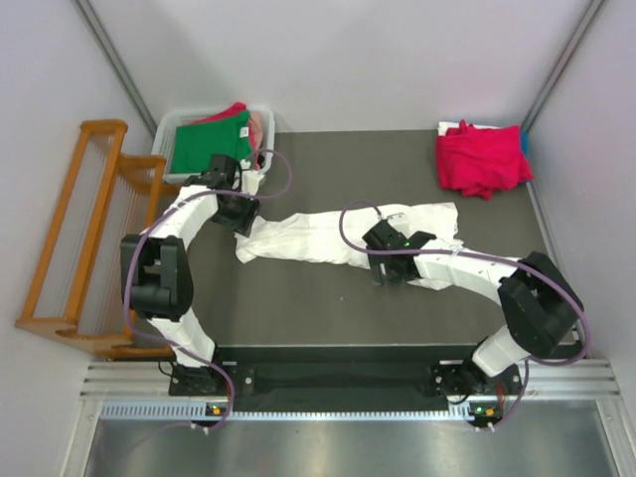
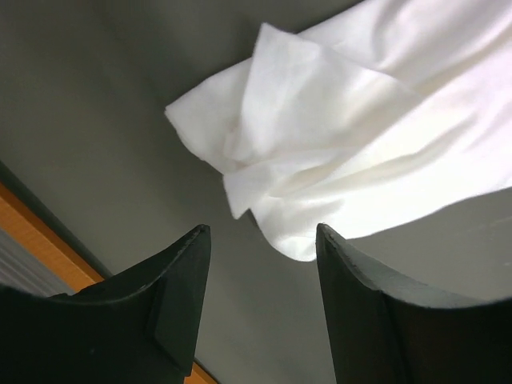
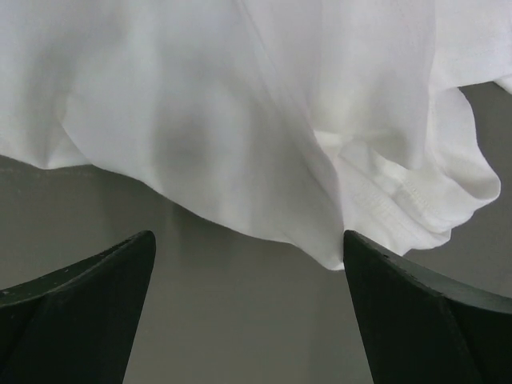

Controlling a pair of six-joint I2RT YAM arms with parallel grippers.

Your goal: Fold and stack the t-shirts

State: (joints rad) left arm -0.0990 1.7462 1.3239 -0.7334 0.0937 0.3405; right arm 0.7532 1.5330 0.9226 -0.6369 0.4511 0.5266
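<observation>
White t-shirt [image 1: 338, 238] lies strung out across the counter [image 1: 328, 308], with the left tool [image 2: 262, 230] and right tool [image 3: 248, 236] both spread and empty.
Only the top view shows the basket [image 1: 164, 149], which holds one green t-shirt [image 1: 209, 144] with red cloth [image 1: 234, 109] behind it, and the crimson heap [image 1: 482, 159] at the far right, count unclear. The wrist views show the shirt's crumpled end and its stitched hem.

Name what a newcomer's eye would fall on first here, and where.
The white shirt stands out, stretched in a crumpled band across the middle of the dark table. Next come the red shirts heaped at the far right corner and the green shirt in the basket at far left.
</observation>
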